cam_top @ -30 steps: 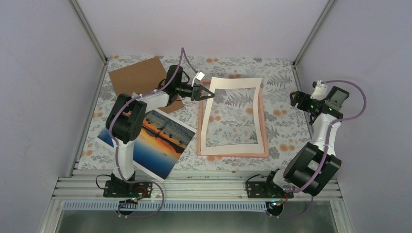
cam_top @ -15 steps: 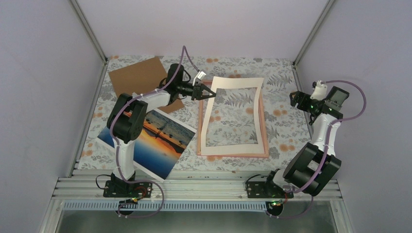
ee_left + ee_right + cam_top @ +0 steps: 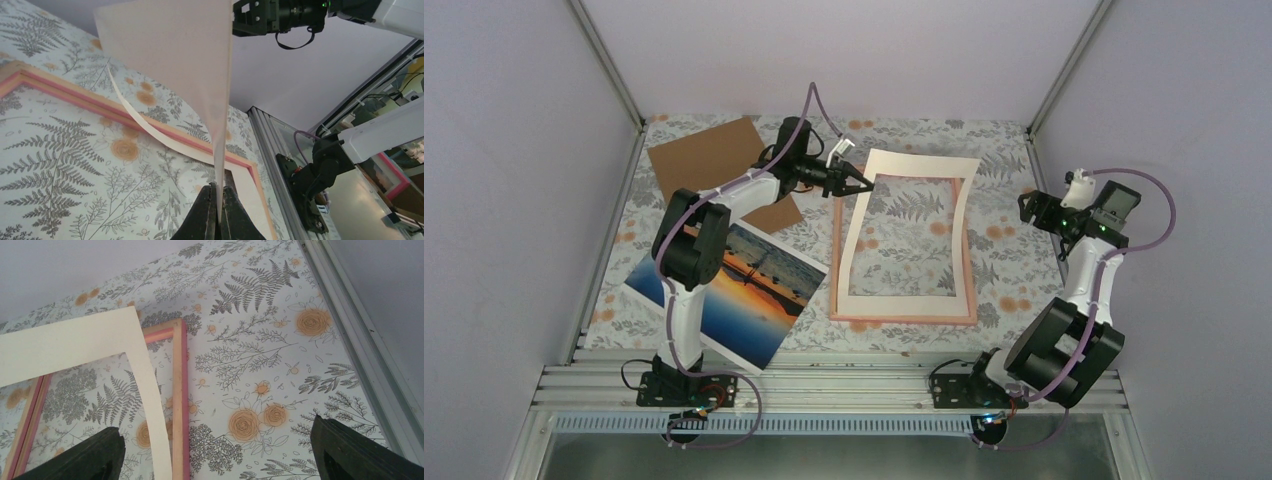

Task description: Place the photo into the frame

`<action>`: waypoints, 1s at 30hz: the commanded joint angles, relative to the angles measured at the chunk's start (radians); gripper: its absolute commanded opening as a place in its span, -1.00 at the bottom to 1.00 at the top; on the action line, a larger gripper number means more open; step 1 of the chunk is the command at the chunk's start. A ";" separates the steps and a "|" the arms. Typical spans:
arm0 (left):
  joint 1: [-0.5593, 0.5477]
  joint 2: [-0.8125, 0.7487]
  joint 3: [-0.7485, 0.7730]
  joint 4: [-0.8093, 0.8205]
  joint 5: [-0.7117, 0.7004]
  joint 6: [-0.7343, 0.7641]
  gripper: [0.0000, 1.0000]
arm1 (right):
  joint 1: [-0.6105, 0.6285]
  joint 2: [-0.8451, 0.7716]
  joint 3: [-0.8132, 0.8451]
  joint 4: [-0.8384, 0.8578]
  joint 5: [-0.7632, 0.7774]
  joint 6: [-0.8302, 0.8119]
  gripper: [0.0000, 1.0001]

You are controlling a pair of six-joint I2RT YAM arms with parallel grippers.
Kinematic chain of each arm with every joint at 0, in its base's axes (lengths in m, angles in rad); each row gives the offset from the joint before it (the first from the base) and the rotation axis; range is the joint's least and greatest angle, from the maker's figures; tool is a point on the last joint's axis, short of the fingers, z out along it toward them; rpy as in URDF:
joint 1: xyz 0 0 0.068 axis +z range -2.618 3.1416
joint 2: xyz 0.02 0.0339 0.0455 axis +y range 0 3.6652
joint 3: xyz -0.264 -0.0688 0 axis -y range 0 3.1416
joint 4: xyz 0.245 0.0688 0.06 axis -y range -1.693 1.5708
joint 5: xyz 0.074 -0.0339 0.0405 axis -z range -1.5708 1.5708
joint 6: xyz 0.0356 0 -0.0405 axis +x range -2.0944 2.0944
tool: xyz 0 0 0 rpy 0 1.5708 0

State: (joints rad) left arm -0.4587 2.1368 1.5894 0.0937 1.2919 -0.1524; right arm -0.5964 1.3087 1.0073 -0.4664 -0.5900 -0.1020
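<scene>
White mat (image 3: 921, 165), from above, is pinched at its far-left corner by the left end effector (image 3: 856, 185), bowing off the pink frame (image 3: 904, 318); the photo (image 3: 749, 285) lies on the bench (image 3: 1014, 255) to its left. Left wrist: jaws clenched on the thin card, which could crease or drop onto the frame. Right wrist: right end effector (image 3: 216, 440) gapes, empty.

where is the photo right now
In the top view the photo lies flat at the near left, partly under the left arm, nearer than the cardboard and left of the frame.
</scene>
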 commanded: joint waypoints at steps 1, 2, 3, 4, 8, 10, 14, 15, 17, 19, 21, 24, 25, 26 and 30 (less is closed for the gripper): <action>-0.008 0.036 0.048 -0.094 0.010 0.110 -0.95 | 0.004 -0.031 -0.012 -0.001 -0.014 -0.007 0.83; -0.008 0.034 0.044 -0.092 0.003 0.123 -0.95 | 0.004 -0.032 -0.012 -0.002 -0.013 -0.007 0.83; -0.008 0.037 0.048 -0.097 -0.004 0.134 -0.95 | 0.005 -0.033 -0.012 -0.003 -0.013 -0.008 0.83; -0.007 0.045 0.062 -0.118 -0.006 0.142 -0.95 | 0.004 -0.035 -0.012 -0.004 -0.013 -0.009 0.83; -0.006 0.082 0.123 -0.180 -0.011 0.175 -0.95 | 0.004 -0.038 -0.015 -0.006 -0.012 -0.012 0.83; -0.006 0.085 0.127 -0.184 -0.017 0.177 -0.95 | 0.005 -0.039 -0.015 -0.008 -0.011 -0.013 0.83; -0.003 0.089 0.137 -0.208 -0.031 0.206 -0.95 | 0.004 -0.040 -0.017 -0.005 -0.011 -0.011 0.83; -0.003 0.093 0.145 -0.221 -0.034 0.215 -0.95 | 0.004 -0.039 -0.017 -0.005 -0.013 -0.012 0.83; 0.001 0.096 0.154 -0.234 -0.042 0.231 -0.95 | 0.004 -0.036 -0.016 -0.002 -0.013 -0.012 0.83; 0.002 0.105 0.178 -0.255 -0.049 0.246 -0.95 | 0.005 -0.035 -0.018 -0.002 -0.016 -0.009 0.83; 0.004 0.115 0.205 -0.271 -0.052 0.249 -0.95 | 0.004 -0.035 -0.022 0.000 -0.017 -0.008 0.83; 0.002 0.123 0.229 -0.307 -0.053 0.274 -0.95 | 0.004 -0.037 -0.029 0.003 -0.019 -0.005 0.83; 0.004 0.126 0.236 -0.320 -0.055 0.283 -0.95 | 0.004 -0.037 -0.029 0.002 -0.019 -0.005 0.83; 0.006 0.131 0.244 -0.341 -0.055 0.297 -0.95 | 0.004 -0.038 -0.030 0.002 -0.019 -0.006 0.83; 0.005 0.132 0.234 -0.373 -0.056 0.332 -0.94 | 0.004 -0.043 -0.031 0.003 -0.014 -0.009 0.83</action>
State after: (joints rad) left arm -0.4545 2.2532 1.8122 -0.2230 1.2270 0.1040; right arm -0.5961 1.2881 0.9901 -0.4721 -0.5900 -0.1036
